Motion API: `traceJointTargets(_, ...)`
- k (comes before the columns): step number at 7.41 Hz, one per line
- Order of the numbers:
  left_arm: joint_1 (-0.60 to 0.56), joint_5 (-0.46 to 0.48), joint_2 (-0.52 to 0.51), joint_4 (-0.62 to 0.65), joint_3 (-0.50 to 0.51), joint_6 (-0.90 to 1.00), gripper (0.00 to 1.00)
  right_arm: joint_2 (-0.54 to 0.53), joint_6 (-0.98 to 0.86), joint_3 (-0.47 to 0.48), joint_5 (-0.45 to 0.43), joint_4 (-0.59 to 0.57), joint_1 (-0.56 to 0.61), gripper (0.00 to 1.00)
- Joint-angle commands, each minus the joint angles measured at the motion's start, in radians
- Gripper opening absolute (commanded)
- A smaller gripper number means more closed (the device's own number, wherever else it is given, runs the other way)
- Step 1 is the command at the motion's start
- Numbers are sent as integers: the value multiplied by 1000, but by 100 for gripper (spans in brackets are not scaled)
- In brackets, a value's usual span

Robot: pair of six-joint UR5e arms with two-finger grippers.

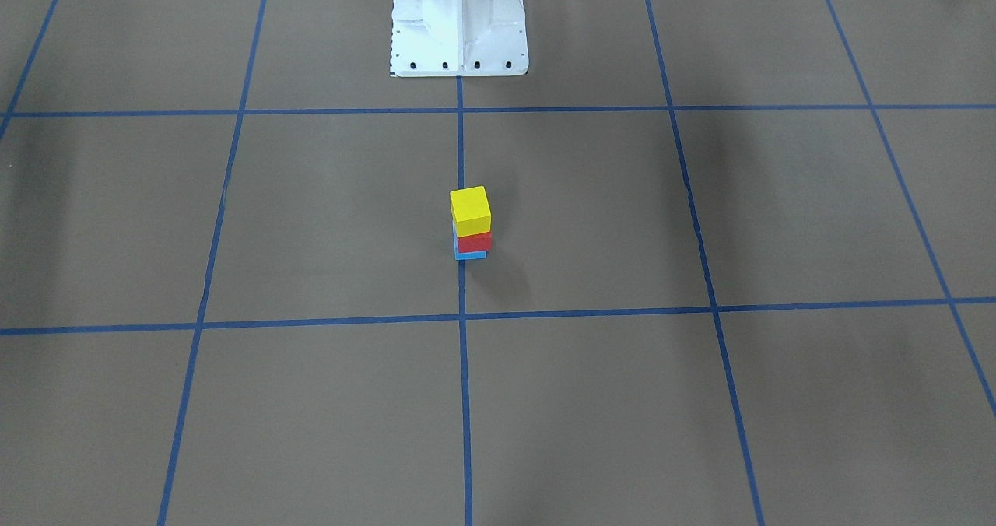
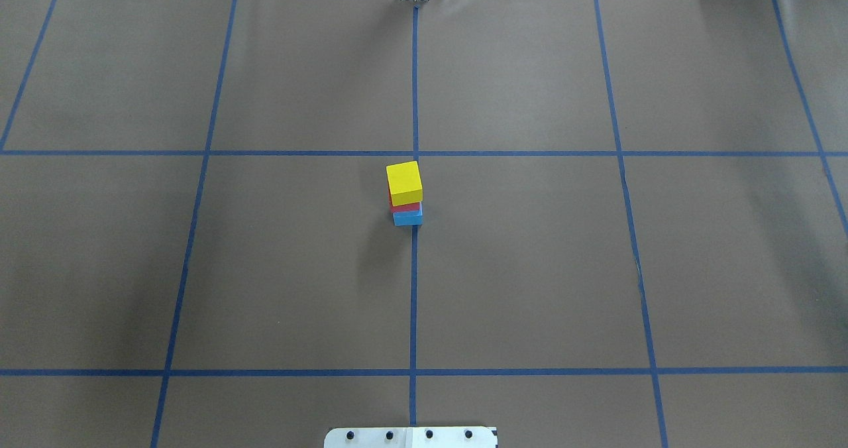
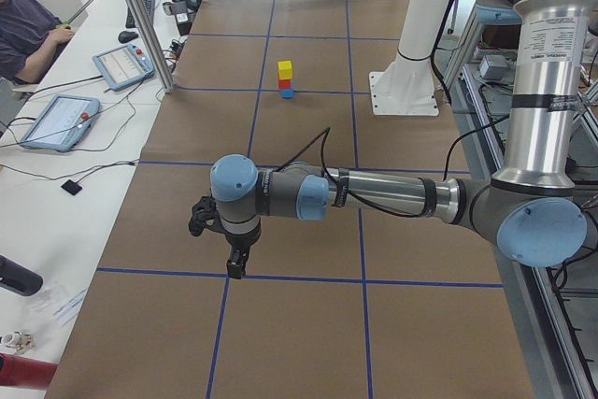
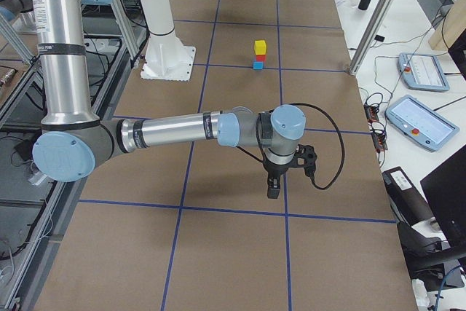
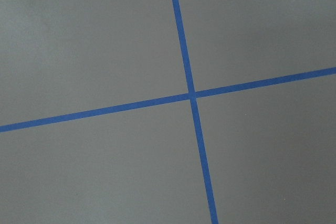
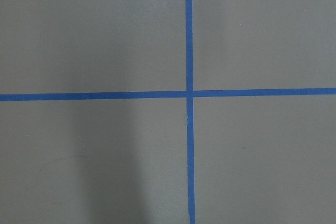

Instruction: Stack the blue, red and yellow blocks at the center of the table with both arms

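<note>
A small sky-blue cube (image 1: 471, 254) is set on the wide brown table (image 1: 311, 222), which is marked with thin blue tape lines (image 1: 461, 145). A small red cube (image 1: 475, 241) is stacked on the blue one, and a small yellow cube (image 1: 470, 208) is placed on top. The stack is found in the middle of the table, right on the middle tape line. Seen from above, the white metal stand (image 2: 411, 437) is at 6 o'clock from the stack, well apart from it.

In the left side view, the grey left arm (image 3: 392, 195) is stretched high over the table. The left arm's fingers (image 3: 236, 266) are pointed down near a tape line, far from the stack. How wide they are open cannot be told.

In the right side view, the grey right arm (image 4: 182, 130) is stretched out the same way. The right arm's fingers (image 4: 274, 191) are pointed down too, and their opening cannot be told either.

Only brown table and crossed tape lines are shown by both wrist cameras.
</note>
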Motion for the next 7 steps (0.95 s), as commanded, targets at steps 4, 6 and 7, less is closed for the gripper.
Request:
traceJointTargets(4,1,0,-3,-5,0,-2,100,-67,1,43,14,0,1,100)
traceJointTargets(6,1,0,-2,-5,-2,-2,100,-88,4,74,14,-2,1,100)
traceJointTargets(7,1,0,-2,-5,-3,-2,100,-88,4,72,14,0,1,100)
